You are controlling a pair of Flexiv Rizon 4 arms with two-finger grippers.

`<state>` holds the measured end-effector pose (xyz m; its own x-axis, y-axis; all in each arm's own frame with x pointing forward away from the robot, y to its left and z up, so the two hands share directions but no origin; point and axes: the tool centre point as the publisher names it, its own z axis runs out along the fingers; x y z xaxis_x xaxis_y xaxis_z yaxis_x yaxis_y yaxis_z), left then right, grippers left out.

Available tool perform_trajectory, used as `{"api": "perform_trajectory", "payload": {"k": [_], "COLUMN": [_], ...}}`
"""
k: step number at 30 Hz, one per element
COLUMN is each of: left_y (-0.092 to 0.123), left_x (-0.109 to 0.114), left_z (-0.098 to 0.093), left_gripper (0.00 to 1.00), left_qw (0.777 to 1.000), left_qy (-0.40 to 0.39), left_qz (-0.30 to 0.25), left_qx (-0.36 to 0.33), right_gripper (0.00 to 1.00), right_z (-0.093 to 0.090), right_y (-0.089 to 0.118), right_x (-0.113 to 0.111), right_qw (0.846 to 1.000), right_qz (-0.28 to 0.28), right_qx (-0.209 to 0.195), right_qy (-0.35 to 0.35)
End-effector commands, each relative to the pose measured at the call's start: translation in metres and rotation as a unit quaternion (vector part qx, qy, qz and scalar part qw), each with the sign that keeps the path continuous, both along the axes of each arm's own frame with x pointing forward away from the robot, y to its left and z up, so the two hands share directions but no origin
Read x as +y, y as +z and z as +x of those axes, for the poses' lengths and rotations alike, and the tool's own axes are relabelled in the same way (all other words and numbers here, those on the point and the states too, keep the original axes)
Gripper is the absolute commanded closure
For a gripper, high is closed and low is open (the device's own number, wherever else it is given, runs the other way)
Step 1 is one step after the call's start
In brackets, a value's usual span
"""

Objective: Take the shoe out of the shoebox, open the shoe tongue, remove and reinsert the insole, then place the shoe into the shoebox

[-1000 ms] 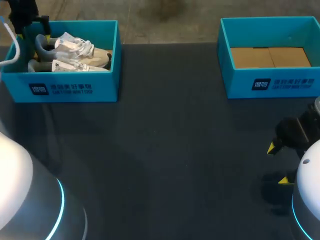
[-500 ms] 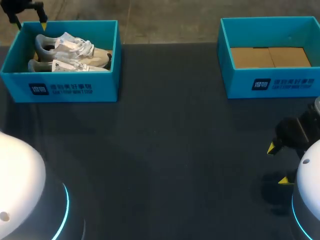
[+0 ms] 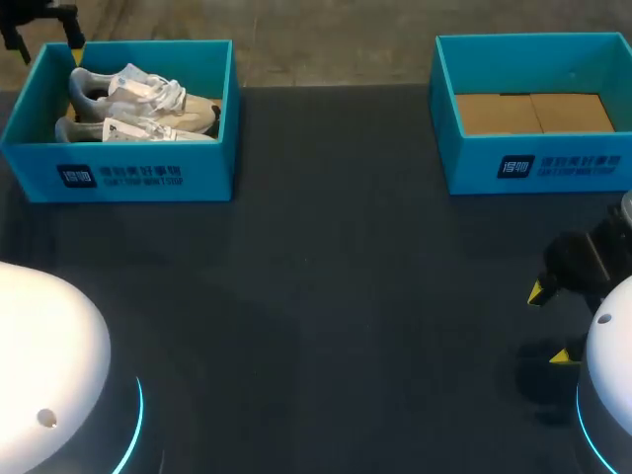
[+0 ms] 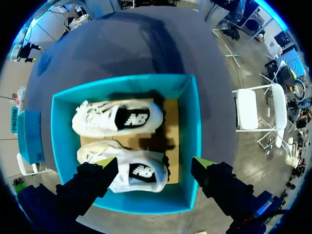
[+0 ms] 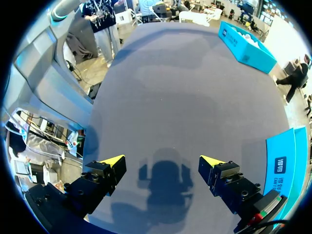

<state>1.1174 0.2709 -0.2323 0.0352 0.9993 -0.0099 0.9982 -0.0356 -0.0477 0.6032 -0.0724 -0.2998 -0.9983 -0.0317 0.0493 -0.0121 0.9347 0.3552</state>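
The left pincer (image 4: 155,163) hangs over the shoebox (image 4: 193,122), its fingers spread wide and holding nothing. Two white shoes (image 4: 118,118) lie side by side inside the box, which stands at the far left of the dark surface (image 3: 326,296). The right pincer (image 5: 163,160) hovers over bare surface at the near right, also wide open and empty. A second box (image 3: 538,163) stands far right.

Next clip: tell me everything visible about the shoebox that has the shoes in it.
The shoebox is an open-topped teal box, cardboard by its look, with dark print on its front wall, standing flat at the table's far left. A brown liner covers its floor. Two white shoes with dark insoles lie in it side by side on their soles. The left gripper hangs open above it.
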Motion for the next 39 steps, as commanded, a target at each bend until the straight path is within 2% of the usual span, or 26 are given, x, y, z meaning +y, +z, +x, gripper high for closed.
{"api": "perform_trajectory", "payload": {"k": [1, 7, 16, 29, 39], "left_y": [0.004, 0.000, -0.014, -0.029, -0.055], "left_x": [-0.002, -0.002, 0.003, 0.010, 0.013], "left_z": [-0.050, -0.076, -0.090, -0.084, -0.073], "left_gripper": [0.00, 0.00, 0.00, 0.00, 0.00], "left_qw": [0.998, 0.998, 0.998, 0.998, 0.999], "left_qy": [0.000, -0.005, -0.005, -0.002, 0.000], "left_qz": [-0.001, -0.008, -0.001, 0.009, 0.018], "left_qx": [-0.061, -0.058, -0.062, -0.061, -0.047], "right_gripper": [0.00, 0.00, 0.00, 0.00, 0.00], "right_z": [-0.002, -0.002, -0.002, -0.002, -0.002], "right_y": [-0.001, -0.001, -0.001, -0.001, -0.001], "right_x": [0.000, 0.000, 0.000, 0.000, 0.000], "right_qw": [1.000, 1.000, 1.000, 1.000, 1.000], "right_qz": [-0.001, -0.001, -0.001, -0.001, -0.001], "right_qx": [-0.002, -0.002, -0.002, -0.002, -0.002], "right_qy": [-0.001, -0.001, -0.001, -0.001, -0.001]}}
